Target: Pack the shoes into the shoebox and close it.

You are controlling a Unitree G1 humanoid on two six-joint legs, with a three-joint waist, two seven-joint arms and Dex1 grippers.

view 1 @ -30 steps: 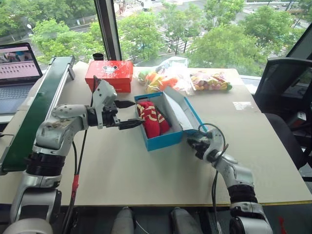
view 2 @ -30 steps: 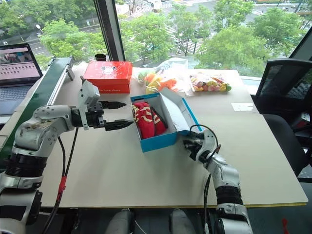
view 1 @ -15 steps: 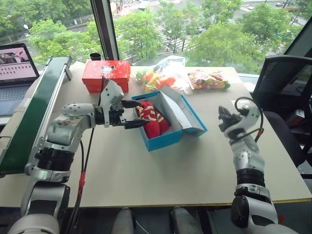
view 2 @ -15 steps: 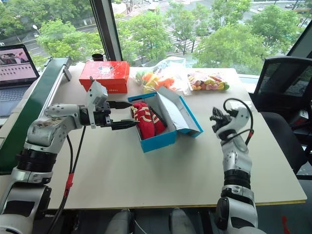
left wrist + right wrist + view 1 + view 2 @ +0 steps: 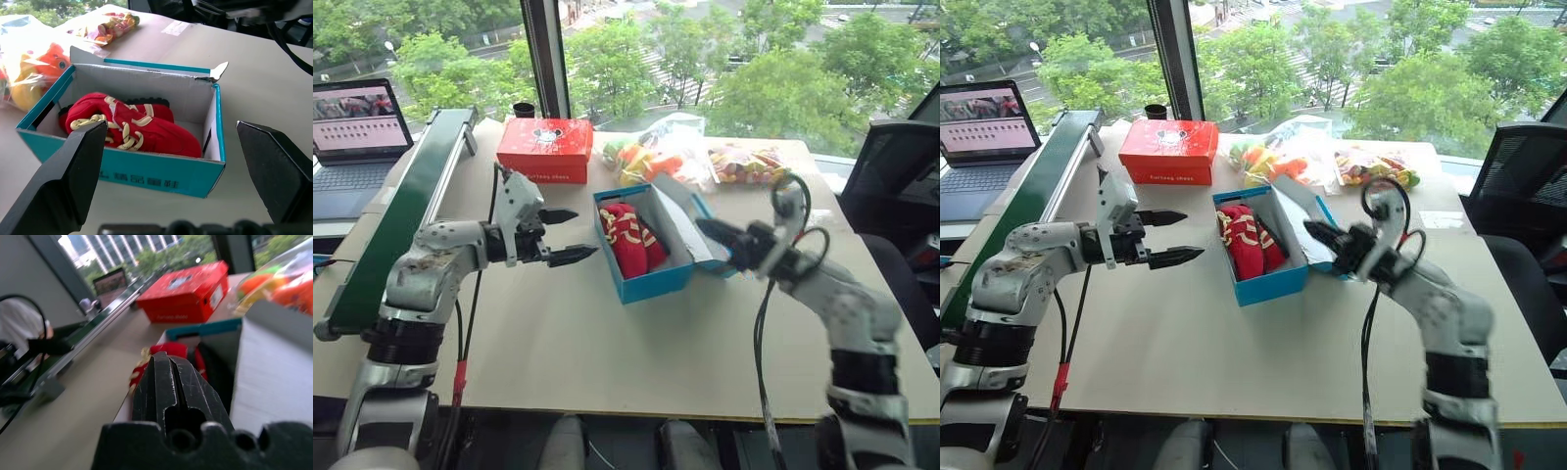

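Upper-floor office: laptop (image 5: 357,122), black office chair (image 5: 901,186), big windows (image 5: 724,59) over treetops and street.

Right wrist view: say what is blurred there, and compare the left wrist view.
Right wrist view: the shut right pincer is fairly sharp, while the red box and the shoes behind it are soft. Left wrist view: the shoes and blue shoebox are crisp, and daylight gives soft shadows.

shoes (image 5: 629,236) – red, inside | shoebox (image 5: 651,284) – blue, lid open
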